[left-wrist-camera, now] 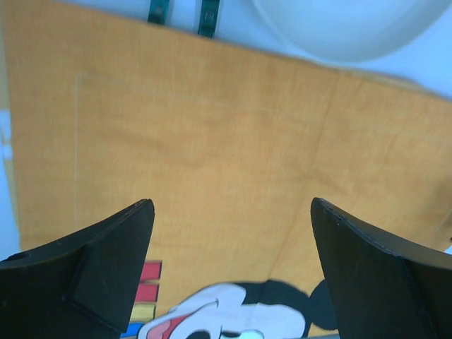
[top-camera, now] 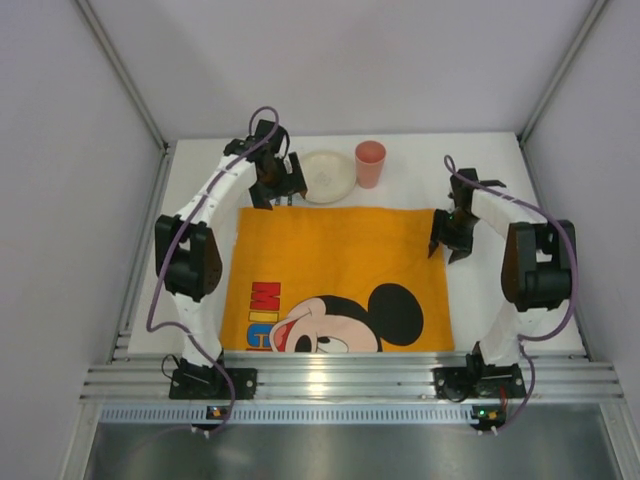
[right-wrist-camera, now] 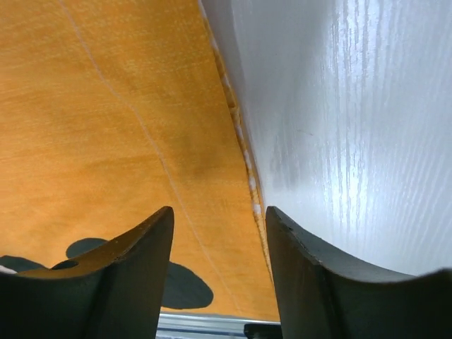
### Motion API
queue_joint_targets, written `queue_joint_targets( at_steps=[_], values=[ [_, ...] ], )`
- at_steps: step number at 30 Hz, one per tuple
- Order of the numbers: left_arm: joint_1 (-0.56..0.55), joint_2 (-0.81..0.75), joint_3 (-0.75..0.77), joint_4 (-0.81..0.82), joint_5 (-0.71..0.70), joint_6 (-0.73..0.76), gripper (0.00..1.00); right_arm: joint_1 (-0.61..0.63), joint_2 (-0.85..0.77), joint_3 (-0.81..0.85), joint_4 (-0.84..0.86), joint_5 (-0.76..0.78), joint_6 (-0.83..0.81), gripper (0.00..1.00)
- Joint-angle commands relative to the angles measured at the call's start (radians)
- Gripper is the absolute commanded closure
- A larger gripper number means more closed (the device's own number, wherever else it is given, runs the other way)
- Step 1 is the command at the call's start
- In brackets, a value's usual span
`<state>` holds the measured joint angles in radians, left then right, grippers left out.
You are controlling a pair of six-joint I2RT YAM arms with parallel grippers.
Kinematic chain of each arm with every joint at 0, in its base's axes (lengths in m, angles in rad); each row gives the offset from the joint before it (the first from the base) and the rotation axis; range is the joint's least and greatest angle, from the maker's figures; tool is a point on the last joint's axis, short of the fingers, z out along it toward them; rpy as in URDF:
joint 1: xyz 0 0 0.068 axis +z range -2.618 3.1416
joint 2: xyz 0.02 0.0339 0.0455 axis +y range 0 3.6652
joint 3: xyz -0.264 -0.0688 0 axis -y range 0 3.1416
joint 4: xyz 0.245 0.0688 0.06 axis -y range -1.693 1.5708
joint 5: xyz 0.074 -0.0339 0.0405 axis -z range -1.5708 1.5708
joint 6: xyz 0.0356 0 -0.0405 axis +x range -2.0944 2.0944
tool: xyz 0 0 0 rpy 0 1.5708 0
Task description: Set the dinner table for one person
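The white dinner table (top-camera: 480, 300) carries an orange Mickey Mouse placemat (top-camera: 330, 250), spread flat in the middle. A cream plate (top-camera: 328, 176) and a pink cup (top-camera: 370, 163) stand just beyond the mat's far edge. My left gripper (top-camera: 278, 194) is open and empty above the mat's far left corner, next to the plate; the left wrist view shows the mat (left-wrist-camera: 212, 141) below and the plate's rim (left-wrist-camera: 353, 35). My right gripper (top-camera: 445, 246) is open and empty over the mat's right edge (right-wrist-camera: 244, 162), with bare table (right-wrist-camera: 353, 127) to its right.
Two green utensil handles (left-wrist-camera: 183, 14) lie past the mat's far edge, seen best in the left wrist view. Grey walls enclose the table on three sides. An aluminium rail (top-camera: 340, 378) runs along the near edge between the arm bases.
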<state>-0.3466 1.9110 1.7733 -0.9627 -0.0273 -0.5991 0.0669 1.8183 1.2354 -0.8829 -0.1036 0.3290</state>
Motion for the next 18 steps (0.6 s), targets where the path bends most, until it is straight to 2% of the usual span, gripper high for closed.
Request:
queue_joint_targets(
  at_steps=[1,9,18],
  values=[
    [0.032,0.124,0.129,0.106,0.088,0.012,0.03,-0.009,-0.102,0.038,-0.024,0.01,-0.024,0.43],
    [0.034,0.37,0.337,0.208,0.116,-0.102,0.07,-0.009,-0.211,0.105,-0.074,-0.008,-0.033,0.38],
    [0.034,0.476,0.373,0.28,0.076,-0.133,0.12,-0.009,-0.235,0.039,-0.073,0.004,-0.044,0.38]
  ],
)
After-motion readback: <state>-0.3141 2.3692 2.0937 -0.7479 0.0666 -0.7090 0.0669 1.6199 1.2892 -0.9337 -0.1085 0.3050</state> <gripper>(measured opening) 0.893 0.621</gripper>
